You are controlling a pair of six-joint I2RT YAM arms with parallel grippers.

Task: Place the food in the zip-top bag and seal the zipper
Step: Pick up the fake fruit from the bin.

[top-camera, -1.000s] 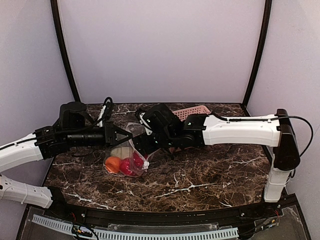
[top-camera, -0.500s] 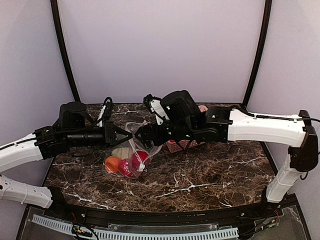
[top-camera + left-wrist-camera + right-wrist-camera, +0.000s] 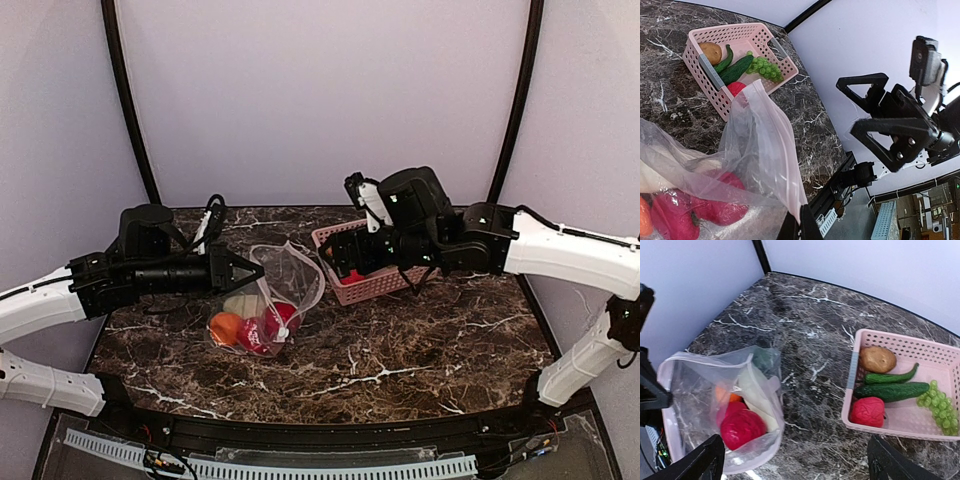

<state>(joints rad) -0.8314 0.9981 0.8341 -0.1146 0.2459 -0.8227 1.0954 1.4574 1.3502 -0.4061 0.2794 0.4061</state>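
The zip-top bag (image 3: 285, 285) lies on the dark marble table (image 3: 430, 350), left of the middle in the top view. Its mouth stands open and is lifted up. The left gripper (image 3: 256, 270) comes in from the left of the frame, and its jaws are closed on the upper edge of the bag; in the left wrist view the clear plastic runs down into the pinched fingers (image 3: 801, 226) at the lower edge. The zipper (image 3: 664, 405), a pinkish strip, follows the open mouth of the bag and is not sealed.

Inside the bag, in its lower part, I can see an orange fruit (image 3: 225, 327), a red tomato (image 3: 257, 336) touching it on the right, and a cream-white vegetable (image 3: 240, 303) just above them. The right wrist view also shows something green (image 3: 762, 360) in the bag near its upper edge.

The right gripper (image 3: 846, 106) hangs in the air above the pink basket (image 3: 368, 292), right of the bag and apart from it. Its jaws are spread wide and hold nothing. In the basket lie a potato (image 3: 877, 359), two cucumbers (image 3: 892, 390), green grapes (image 3: 939, 407) and a red piece (image 3: 867, 411).
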